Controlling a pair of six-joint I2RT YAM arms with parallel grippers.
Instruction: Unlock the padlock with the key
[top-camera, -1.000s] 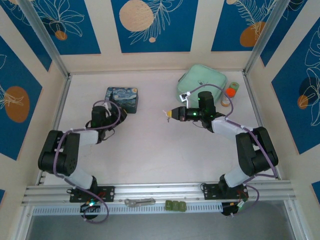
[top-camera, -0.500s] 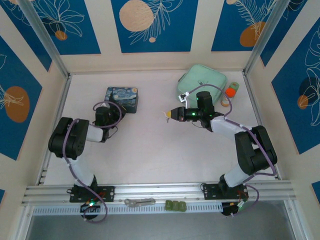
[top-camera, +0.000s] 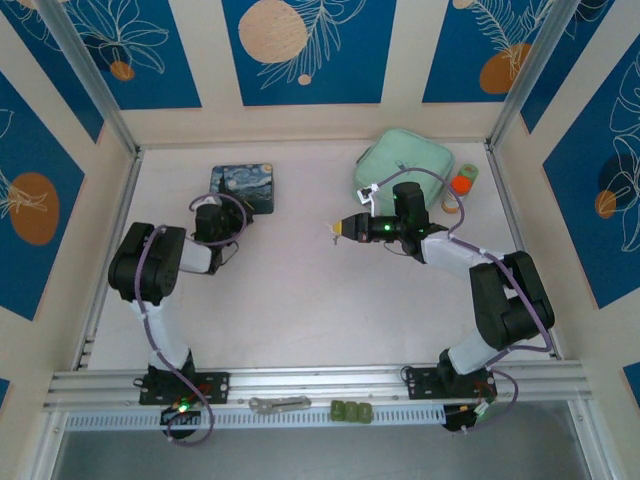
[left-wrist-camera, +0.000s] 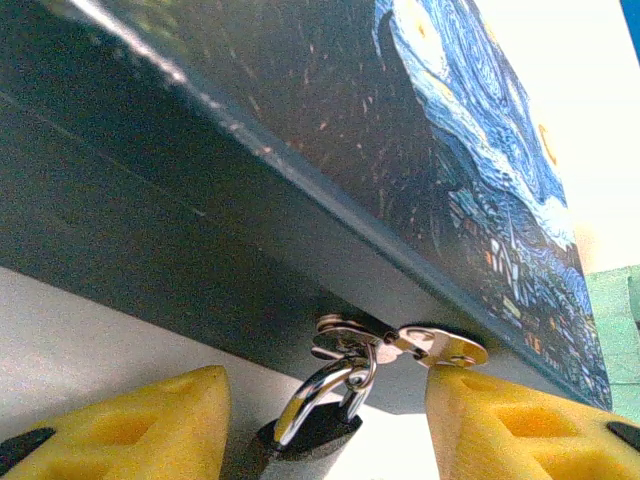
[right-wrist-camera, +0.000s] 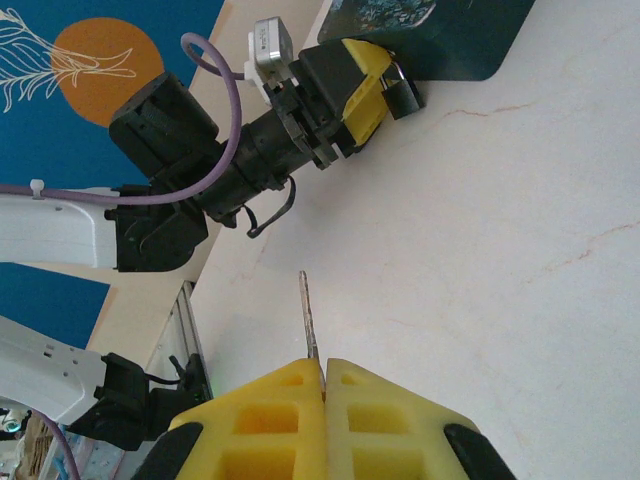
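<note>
The padlock (left-wrist-camera: 312, 432), dark-bodied with a silvery shackle, hangs from the clasp on the front of the starry-night tin (left-wrist-camera: 420, 170). My left gripper (left-wrist-camera: 320, 435) is open, its yellow fingers (left-wrist-camera: 150, 420) standing on either side of the lock with gaps. From above, this gripper (top-camera: 212, 216) sits against the tin's (top-camera: 245, 190) near edge. My right gripper (right-wrist-camera: 324, 365) is shut on the key (right-wrist-camera: 306, 315), whose thin blade sticks out towards the left gripper (right-wrist-camera: 372, 85) and padlock (right-wrist-camera: 403, 97). From above, the right gripper (top-camera: 340, 230) hovers mid-table with the key (top-camera: 329, 233).
A mint-green pouch (top-camera: 403, 165) lies at the back right, with an orange-capped item (top-camera: 460, 184) beside it. A grey metal tool (top-camera: 280, 404) and green pieces (top-camera: 351, 410) rest on the front rail. Walls close in on the table's sides.
My left arm has swung forward and its gripper has moved up to the tin's near edge. The right arm and key have stayed put.
</note>
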